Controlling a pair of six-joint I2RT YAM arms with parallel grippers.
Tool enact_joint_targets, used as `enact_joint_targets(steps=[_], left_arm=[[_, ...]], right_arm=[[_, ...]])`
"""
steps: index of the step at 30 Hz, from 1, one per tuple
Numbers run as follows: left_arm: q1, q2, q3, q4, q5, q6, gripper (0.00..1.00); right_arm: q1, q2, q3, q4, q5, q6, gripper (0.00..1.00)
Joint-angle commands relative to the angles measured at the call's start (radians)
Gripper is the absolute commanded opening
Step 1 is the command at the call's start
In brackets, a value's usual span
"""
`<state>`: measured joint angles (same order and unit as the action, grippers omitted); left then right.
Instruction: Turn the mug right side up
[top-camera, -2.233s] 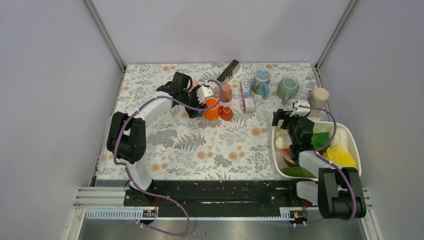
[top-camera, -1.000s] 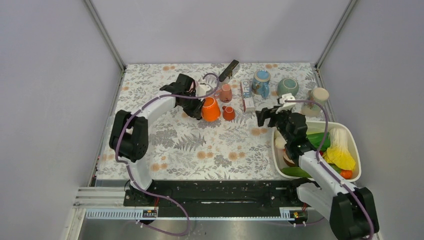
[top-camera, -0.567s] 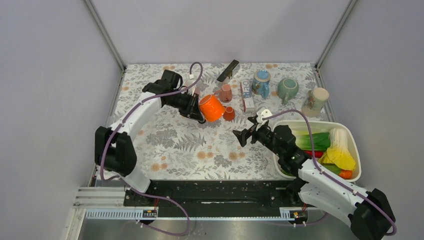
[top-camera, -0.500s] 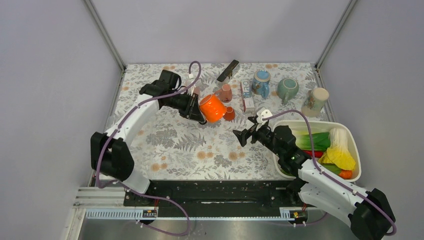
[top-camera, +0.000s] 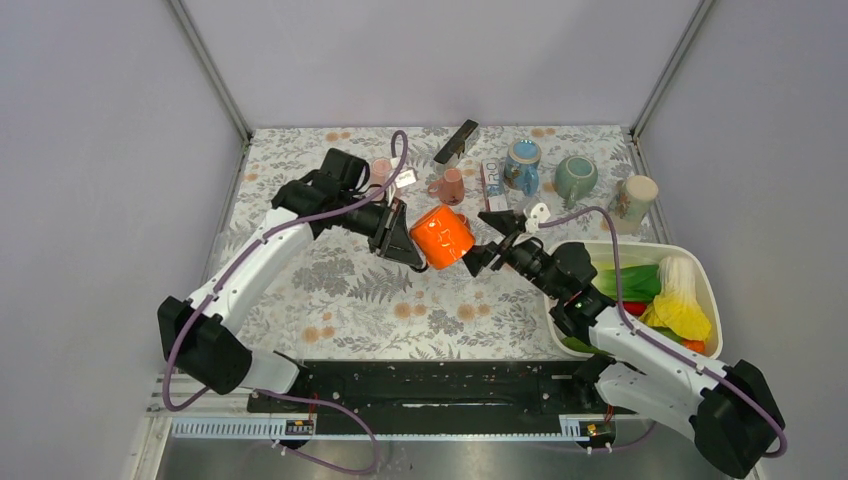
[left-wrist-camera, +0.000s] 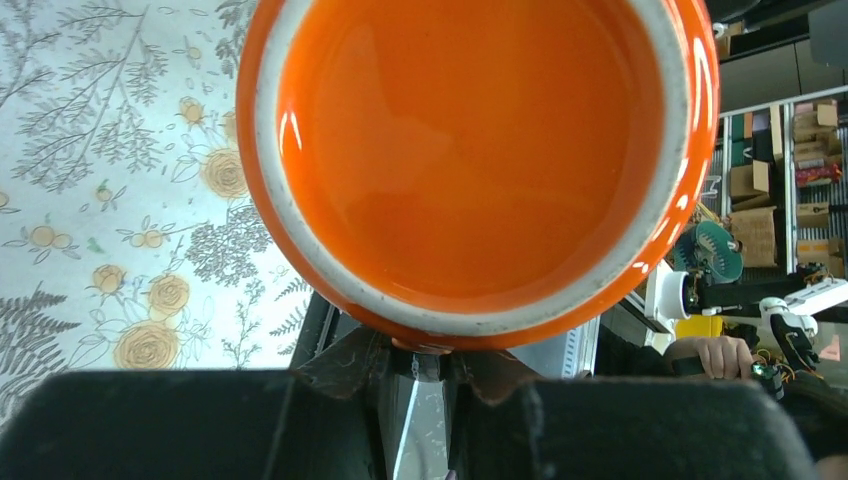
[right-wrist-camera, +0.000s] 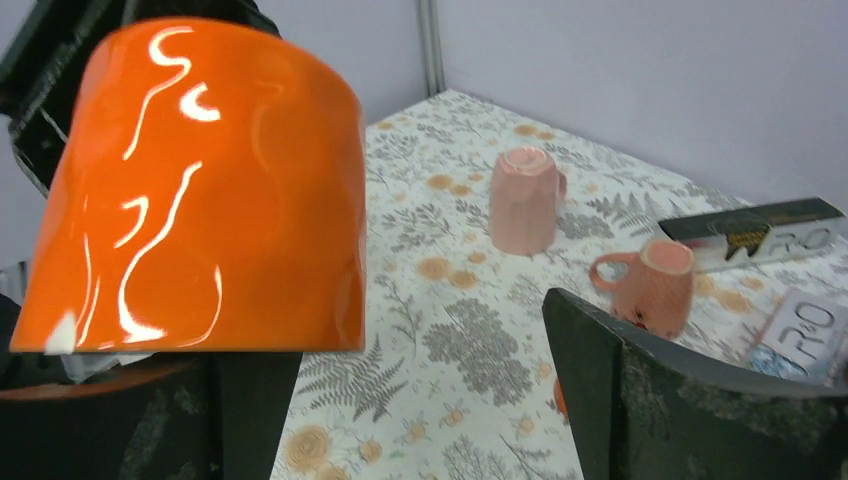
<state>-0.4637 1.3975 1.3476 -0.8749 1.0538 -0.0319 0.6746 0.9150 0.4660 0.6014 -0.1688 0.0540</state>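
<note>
- Fern-and-flower printed cloth covers the table (top-camera: 330, 300), walled in by plain grey panels.
- Near right, a white plastic tub (top-camera: 713, 305) holds green and yellow vegetables.
- Mid-table, the left gripper (top-camera: 410, 243) is clamped on the handle of the glossy orange mug (top-camera: 444, 237). The mug is held clear of the cloth, lying sideways.
- The mug's base faces the left wrist camera: smooth orange glaze underneath, with a pale unglazed foot ring.
- The right gripper (top-camera: 480, 240) is spread wide at the mug's mouth end, gripping nothing.
- Farther back stand a ribbed pink cup (top-camera: 452, 186) set mouth down, a blue mug (top-camera: 522, 165) and a round green mug (top-camera: 575, 178).
</note>
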Motion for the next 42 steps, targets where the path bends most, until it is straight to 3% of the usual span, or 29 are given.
enact_joint_targets(steps=[1,4,5,7,9,11,12,14,15,20,24,28,35,42], left_arm=[[-0.034,-0.051,0.007,0.058,0.101,-0.007,0.0],[-0.035,-0.037,-0.003,0.077,0.099,-0.021,0.0],[-0.035,-0.028,-0.004,0.077,0.101,-0.022,0.0],[-0.035,-0.009,-0.006,0.076,0.101,-0.02,0.0],[-0.034,0.001,-0.005,0.077,0.074,0.001,0.0],[-0.027,0.012,-0.001,0.06,0.018,0.046,0.0],[-0.022,0.019,0.006,0.045,-0.023,0.07,0.04],[-0.005,0.027,0.023,0.018,-0.118,0.105,0.39],[0.01,0.025,0.024,0.016,-0.163,0.121,0.51],[0.031,-0.023,0.044,0.043,-0.447,0.204,0.95],[0.006,-0.088,0.064,0.1,-0.657,0.257,0.99],[-0.148,-0.11,0.05,0.177,-0.869,0.303,0.99],[-0.409,-0.007,0.029,0.314,-1.185,0.405,0.99],[-0.45,0.1,0.016,0.44,-1.295,0.431,0.99]], right_arm=[[0.005,0.061,0.07,0.18,-0.122,0.096,0.94],[0.006,0.102,0.092,0.24,-0.169,0.155,0.83],[0.005,0.113,0.096,0.253,-0.17,0.169,0.74],[0.005,0.122,0.099,0.277,-0.168,0.187,0.53],[0.006,0.115,0.082,0.308,-0.141,0.198,0.16],[0.005,0.094,0.065,0.301,-0.077,0.206,0.0],[0.006,0.081,0.067,0.26,-0.041,0.203,0.0],[0.006,0.057,0.094,0.106,0.052,0.193,0.0],[0.006,0.052,0.111,0.026,0.111,0.191,0.0],[0.006,0.083,0.208,-0.368,0.338,0.245,0.0],[0.006,0.184,0.325,-0.634,0.393,0.306,0.0],[0.006,0.305,0.468,-0.816,0.307,0.39,0.0],[0.007,0.402,0.521,-0.825,0.178,0.505,0.0],[0.016,0.398,0.481,-0.718,0.098,0.586,0.0]])
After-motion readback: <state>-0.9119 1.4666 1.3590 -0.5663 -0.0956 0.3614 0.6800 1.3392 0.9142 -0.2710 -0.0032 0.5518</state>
